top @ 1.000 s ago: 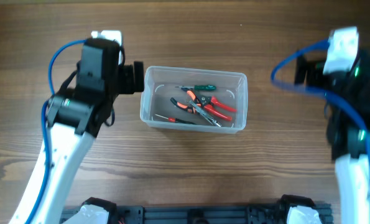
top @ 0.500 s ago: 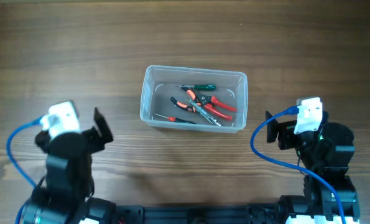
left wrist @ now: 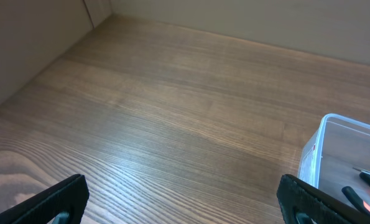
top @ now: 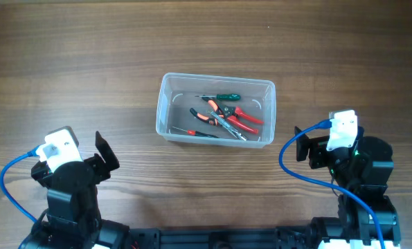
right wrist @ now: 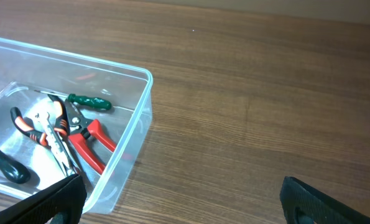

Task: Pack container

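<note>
Container sits upright mid-table, long side running left-right in overhead view, no lid. Clear walls, rounded corners, rim all round. Lying on its floor in a loose heap: red pliers toward the right, orange-black pliers beside them, green screwdriver along the far wall, and a thin red-and-black tool by the near wall. Pliers overlap at centre; can't tell which lies on which.

L gripper is at the near-left of the table, well apart from container, fingers spread wide w/ nothing btwn them. L wrist view shows L fingertips at the bottom corners, bare wood btwn, and a corner of the container at lower right w/ bits of tool handles seen through it.

R gripper is at the near-right, near the container's right end but not touching it, also spread wide & empty. R wrist view: R fingertips at the bottom corners, container filling the left side, green handle and red pliers plain inside, wood to the right.

Blue cable loops by L arm; another loops by R arm.
</note>
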Controlling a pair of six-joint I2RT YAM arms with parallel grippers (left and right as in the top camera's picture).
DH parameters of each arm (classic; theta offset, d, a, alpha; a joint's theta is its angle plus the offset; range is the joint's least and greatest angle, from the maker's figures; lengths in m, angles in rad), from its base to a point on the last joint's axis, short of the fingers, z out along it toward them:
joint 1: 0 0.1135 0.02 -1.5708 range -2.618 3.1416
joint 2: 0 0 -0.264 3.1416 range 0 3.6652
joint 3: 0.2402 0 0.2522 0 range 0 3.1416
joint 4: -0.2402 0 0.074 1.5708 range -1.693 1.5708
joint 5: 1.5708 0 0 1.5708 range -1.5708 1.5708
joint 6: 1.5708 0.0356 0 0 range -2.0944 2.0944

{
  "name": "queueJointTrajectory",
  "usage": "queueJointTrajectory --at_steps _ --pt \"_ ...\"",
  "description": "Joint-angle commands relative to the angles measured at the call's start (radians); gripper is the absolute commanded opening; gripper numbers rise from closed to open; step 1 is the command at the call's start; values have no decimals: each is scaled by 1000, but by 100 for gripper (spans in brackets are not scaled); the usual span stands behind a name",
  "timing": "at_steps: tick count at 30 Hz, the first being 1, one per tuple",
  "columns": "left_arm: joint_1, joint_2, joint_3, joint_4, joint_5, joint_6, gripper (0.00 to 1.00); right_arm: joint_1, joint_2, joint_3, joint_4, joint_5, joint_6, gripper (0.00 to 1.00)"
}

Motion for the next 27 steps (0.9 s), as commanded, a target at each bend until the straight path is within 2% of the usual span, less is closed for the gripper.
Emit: queueJointTrajectory --at_steps 1,5,9,14,17,22,27 --pt "6 -4 -8 2 -21 -17 100 7 -44 -2 -1 -20 11 100" --pt "6 -4 -8 2 -21 -17 100 7 -203 -2 -1 -20 11 100" --pt "6 -4 -8 2 -21 -17 100 18 -379 -2 -4 193 3 100" --pt "6 -4 -8 2 -21 -17 100 86 -546 -2 -37 215 3 100" --pt "6 -4 -8 2 -21 -17 100 116 -563 -2 -138 207 6 100" --pt "6 -4 -8 2 -21 -17 100 135 -563 -2 -410 206 3 100" --pt "6 -4 -8 2 -21 -17 100 135 -563 -8 -414 206 3 100"
